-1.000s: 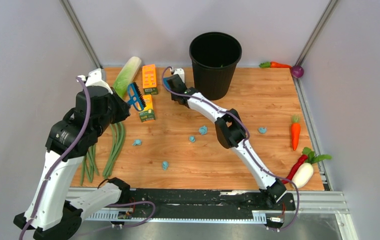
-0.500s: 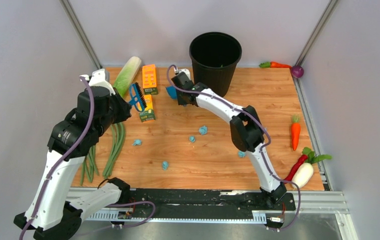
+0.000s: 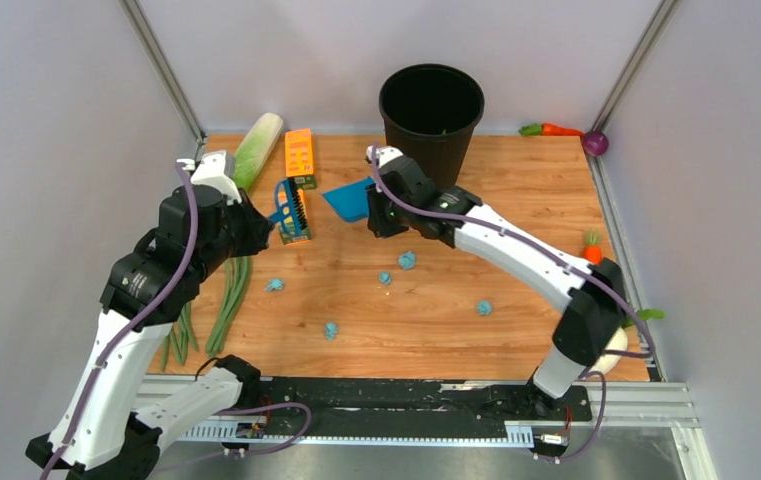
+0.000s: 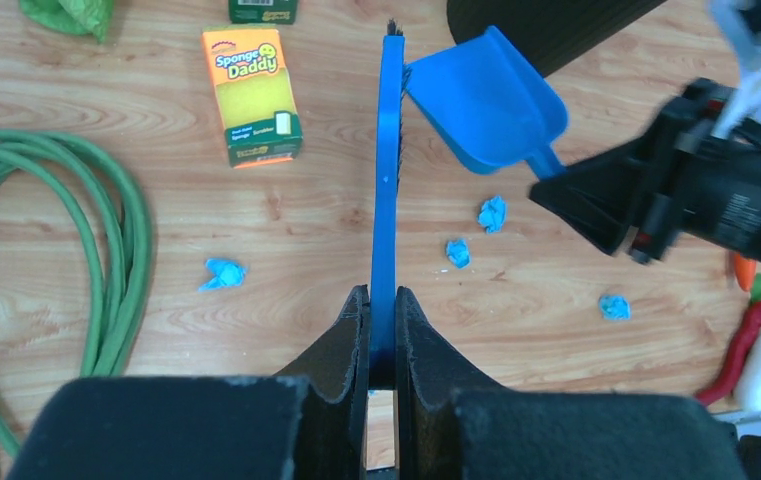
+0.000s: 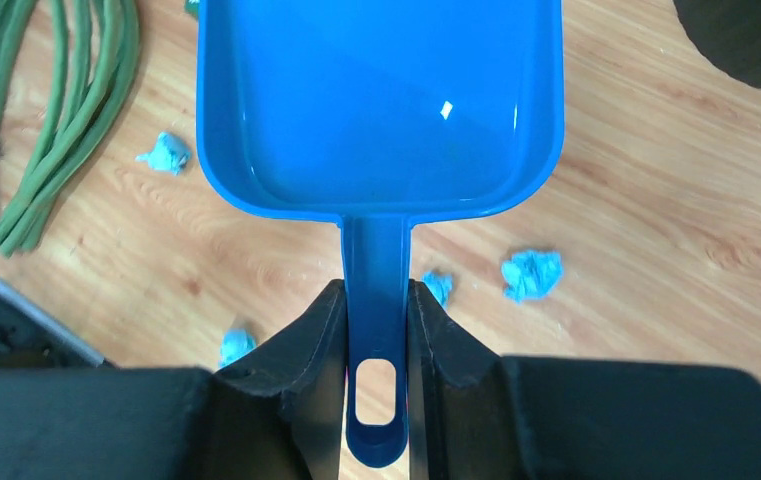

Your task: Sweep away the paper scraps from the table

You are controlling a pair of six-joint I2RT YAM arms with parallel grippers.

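Note:
Several light-blue paper scraps lie on the wooden table (image 3: 516, 180): one on the left (image 3: 275, 285), two in the middle (image 3: 407, 260) (image 3: 384, 277), one in front (image 3: 331, 329) and one on the right (image 3: 483, 307). My left gripper (image 3: 268, 224) is shut on the handle of the blue brush (image 3: 292, 206), seen edge-on in the left wrist view (image 4: 386, 180). My right gripper (image 3: 380, 212) is shut on the handle of the blue dustpan (image 3: 348, 200), which is empty and held above the table (image 5: 381, 100). Scraps show below it (image 5: 533, 274) (image 5: 164, 153).
A black bin (image 3: 431, 110) stands at the back. Two sponge boxes (image 3: 299, 157) (image 4: 252, 95), a cabbage (image 3: 256, 150) and green beans (image 3: 231, 290) are on the left. A carrot (image 3: 593, 238) and a white radish (image 3: 608, 350) lie on the right.
My right arm has swung the dustpan from beside the bin toward the table's middle, its elbow moving right. My left gripper has shifted slightly right with the brush.

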